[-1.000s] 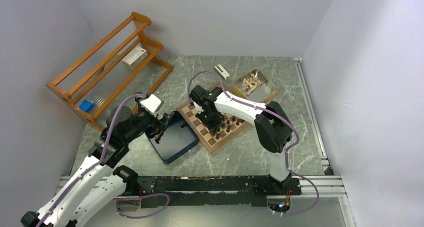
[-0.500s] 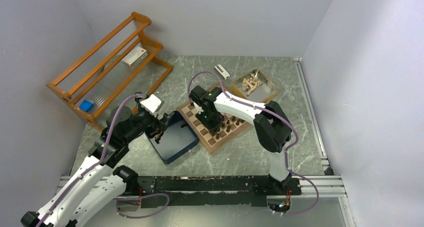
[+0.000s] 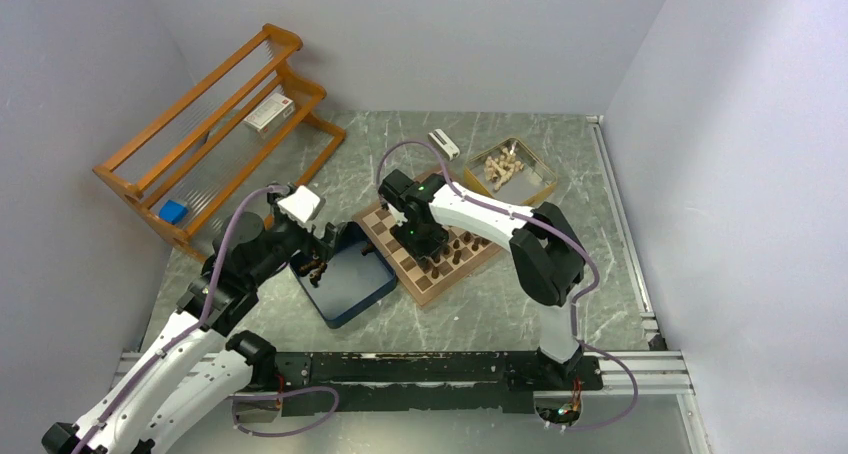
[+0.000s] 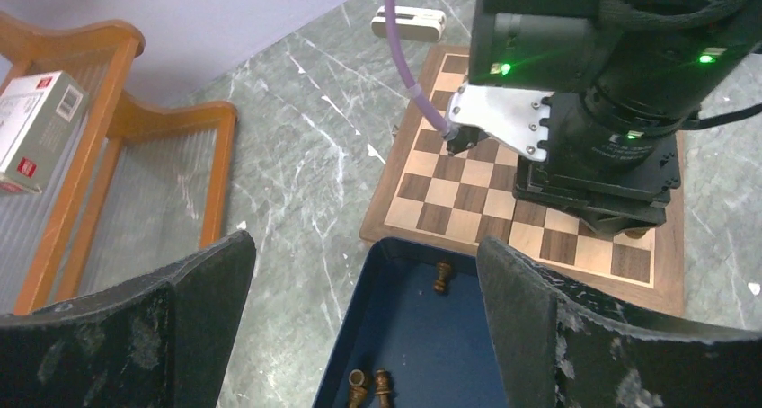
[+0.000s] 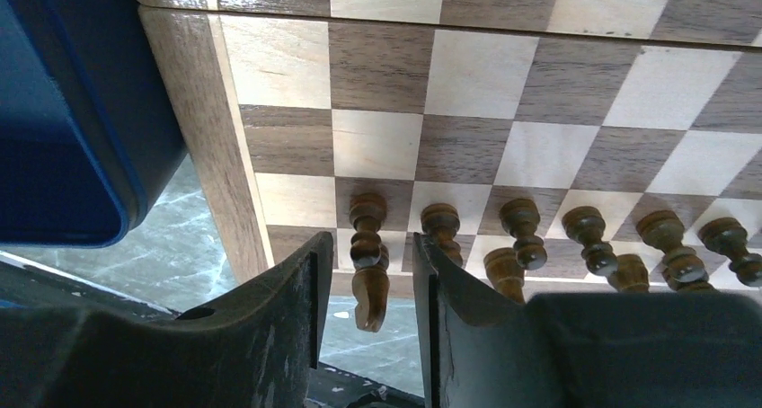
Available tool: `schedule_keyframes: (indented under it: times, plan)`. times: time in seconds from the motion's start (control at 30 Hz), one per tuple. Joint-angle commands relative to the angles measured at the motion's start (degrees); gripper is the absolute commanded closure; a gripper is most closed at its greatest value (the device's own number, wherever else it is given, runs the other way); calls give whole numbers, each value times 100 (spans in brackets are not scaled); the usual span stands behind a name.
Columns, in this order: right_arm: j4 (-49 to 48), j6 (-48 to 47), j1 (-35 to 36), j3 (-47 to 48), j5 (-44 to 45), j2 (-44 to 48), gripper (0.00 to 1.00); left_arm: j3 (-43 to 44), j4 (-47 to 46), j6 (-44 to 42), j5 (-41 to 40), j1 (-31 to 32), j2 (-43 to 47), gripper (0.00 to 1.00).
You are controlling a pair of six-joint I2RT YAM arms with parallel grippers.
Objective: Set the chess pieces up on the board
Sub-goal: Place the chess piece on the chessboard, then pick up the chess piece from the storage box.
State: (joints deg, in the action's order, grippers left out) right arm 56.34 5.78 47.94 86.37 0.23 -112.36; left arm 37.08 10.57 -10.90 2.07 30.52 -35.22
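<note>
Right fingers (image 5: 270, 336) apart, flanking a standing dark chess piece (image 5: 368, 264) near the board (image 5: 193, 111) corner by the blue box (image 4: 422, 336) | left fingers (image 4: 180, 336) wide apart over that box | piece looks light, rigid, tippy; I'd pinch its stem

Board (image 4: 447, 192): one. Dark chess pieces (image 5: 521, 231) standing on it, per right wrist view: at least nine. Three more in blue box (image 4: 431, 336), quantity one. Rack (image 3: 280, 42): one. Tray (image 3: 541, 188): one, holding pale pieces (image 3: 500, 166), number indeterminate.

Checkered wooden board (image 5: 377, 143) flat; dark pieces (image 5: 521, 221) upright in row along near edge; three more in blue box (image 4: 449, 354) beside board.
</note>
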Motion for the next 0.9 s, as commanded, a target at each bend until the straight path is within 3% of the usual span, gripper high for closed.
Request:
schedule_keyframes:
  times: [0.0,0.17,0.47,0.57,0.63,0.67,0.7,0.73,0.87]
  plan:
    - [-139,74,-30,216,113,454,58,-18,-266,604,-704,-19,-59,2]
    - [-370,264,-119,209,395,928,57,192,128,1604,-1453,-20,-360,3]
    - [-1699,725,-307,-824,803,2613,49,935,971,1991,-220,-20,-1668,3]
    - [-2296,890,-337,-1330,1100,3289,45,931,1071,2022,56,-20,-2064,19]
    - [-2593,967,-346,-1650,1137,3782,37,886,1102,2075,161,-20,-2288,29]
    - [-2684,975,-347,-1766,1115,3908,27,866,1105,2126,185,-20,-2394,32]
    - [-2763,977,-344,-1867,1111,4133,7,838,1094,2164,202,-20,-2498,34]
    - [-2830,979,-350,-1951,1128,4281,1,791,1070,2244,180,-20,-2612,35]
    - [-3058,893,-356,-2273,1329,4821,0,522,737,2497,142,-20,-2850,38]
